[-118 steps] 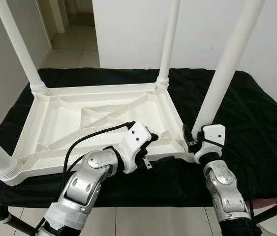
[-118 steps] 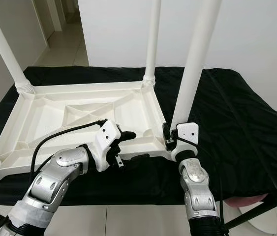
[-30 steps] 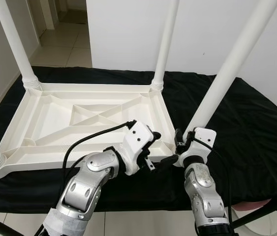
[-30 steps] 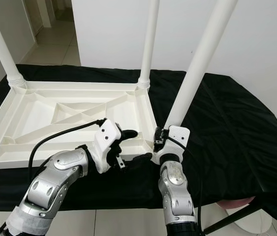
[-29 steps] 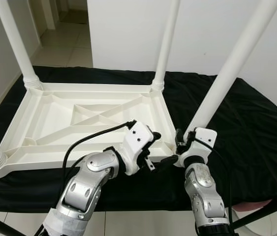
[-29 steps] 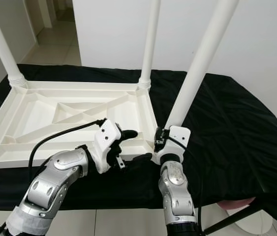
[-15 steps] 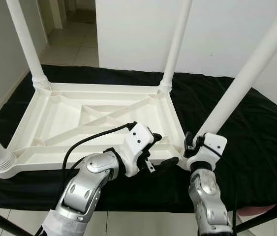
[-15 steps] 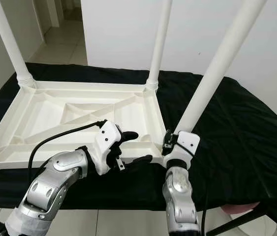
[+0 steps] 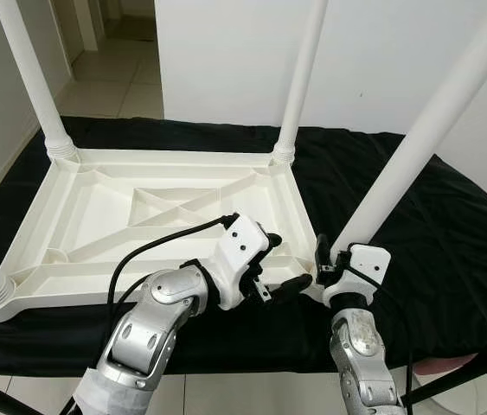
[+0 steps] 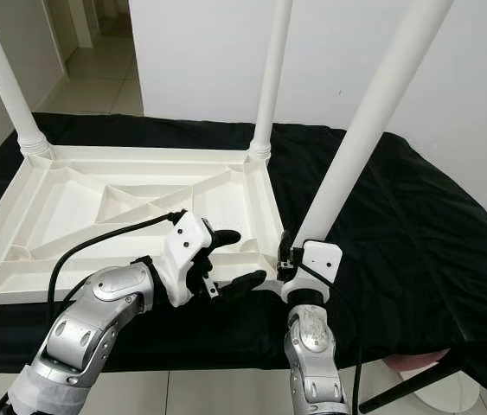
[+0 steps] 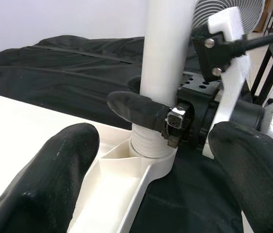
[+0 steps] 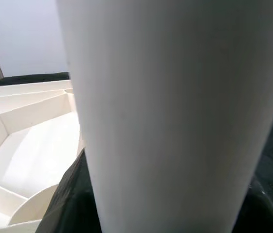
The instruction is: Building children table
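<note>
Since before: camera shifted, right gripper turned and its leg tilted further right. Right gripper (image 11: 175, 121) clamps tilted leg (image 9: 416, 147); left gripper (image 9: 282, 264) wide beside upturned tabletop (image 9: 96, 216).

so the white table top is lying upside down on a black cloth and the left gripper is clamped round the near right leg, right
Not quite: the right gripper is the one clamped round the near right leg, as the left wrist view shows. The left gripper sits open beside that corner. The white table top does lie upside down on the black cloth.

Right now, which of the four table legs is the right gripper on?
The near-right leg, at its base by the tabletop's corner. The right gripper clamps it; the other three stand untouched.
</note>
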`<state>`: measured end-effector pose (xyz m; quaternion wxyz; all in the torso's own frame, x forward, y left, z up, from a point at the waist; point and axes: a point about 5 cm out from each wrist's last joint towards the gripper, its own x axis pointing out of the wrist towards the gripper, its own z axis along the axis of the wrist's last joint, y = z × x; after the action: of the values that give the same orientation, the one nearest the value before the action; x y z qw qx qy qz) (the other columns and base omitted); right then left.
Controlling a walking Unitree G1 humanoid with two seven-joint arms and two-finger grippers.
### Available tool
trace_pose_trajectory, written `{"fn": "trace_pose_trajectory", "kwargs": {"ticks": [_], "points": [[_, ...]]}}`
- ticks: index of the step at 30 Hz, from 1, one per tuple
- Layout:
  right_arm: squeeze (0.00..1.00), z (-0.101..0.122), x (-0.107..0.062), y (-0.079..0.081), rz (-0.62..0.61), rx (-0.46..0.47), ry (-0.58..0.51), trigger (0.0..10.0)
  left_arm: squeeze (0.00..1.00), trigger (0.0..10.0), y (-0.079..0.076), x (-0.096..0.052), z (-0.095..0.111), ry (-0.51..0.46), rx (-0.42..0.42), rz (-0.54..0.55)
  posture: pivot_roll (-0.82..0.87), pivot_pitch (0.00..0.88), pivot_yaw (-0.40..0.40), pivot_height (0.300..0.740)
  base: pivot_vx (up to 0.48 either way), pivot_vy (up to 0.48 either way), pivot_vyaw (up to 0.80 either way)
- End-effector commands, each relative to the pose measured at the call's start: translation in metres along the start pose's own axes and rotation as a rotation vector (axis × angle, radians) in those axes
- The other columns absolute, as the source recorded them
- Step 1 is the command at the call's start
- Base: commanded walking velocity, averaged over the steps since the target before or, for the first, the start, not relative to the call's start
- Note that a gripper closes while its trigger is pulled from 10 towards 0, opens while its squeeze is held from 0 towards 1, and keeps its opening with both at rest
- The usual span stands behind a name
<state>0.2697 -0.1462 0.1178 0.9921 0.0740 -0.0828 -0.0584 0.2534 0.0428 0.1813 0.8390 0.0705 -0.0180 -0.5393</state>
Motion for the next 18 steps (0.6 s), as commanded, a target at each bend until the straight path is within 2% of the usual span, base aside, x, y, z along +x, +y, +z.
{"fn": "trace_pose_trajectory", "kwargs": {"ticks": [1,4,5,12,18], "points": [[0.0,-0.019,-0.005,-0.004,-0.049,0.082,0.116,10.0,0.0,10.0,0.004,0.0,0.002,0.003,0.014,0.07,-0.06,0.0,-0.03,0.74,0.0,0.0,0.0],[0.0,-0.022,-0.004,-0.005,-0.08,0.115,0.142,10.0,0.0,10.0,0.004,0.0,0.003,0.003,0.015,0.07,-0.06,0.0,-0.03,0.74,0.0,0.0,0.0],[0.0,-0.026,-0.002,-0.005,-0.118,0.153,0.189,10.0,0.0,10.0,0.004,0.0,0.003,0.002,0.015,0.072,-0.06,0.0,-0.029,0.74,0.0,0.0,0.0],[0.0,-0.032,0.002,-0.005,-0.124,0.164,0.255,10.0,0.0,10.0,0.005,0.0,0.004,-0.001,0.016,0.075,-0.06,0.0,-0.029,0.74,0.0,0.0,0.0],[0.0,-0.03,0.003,-0.008,-0.105,0.106,0.237,10.0,0.0,10.0,0.006,0.0,0.005,-0.003,0.018,0.08,-0.06,0.0,-0.026,0.74,0.0,0.0,0.0]]}}
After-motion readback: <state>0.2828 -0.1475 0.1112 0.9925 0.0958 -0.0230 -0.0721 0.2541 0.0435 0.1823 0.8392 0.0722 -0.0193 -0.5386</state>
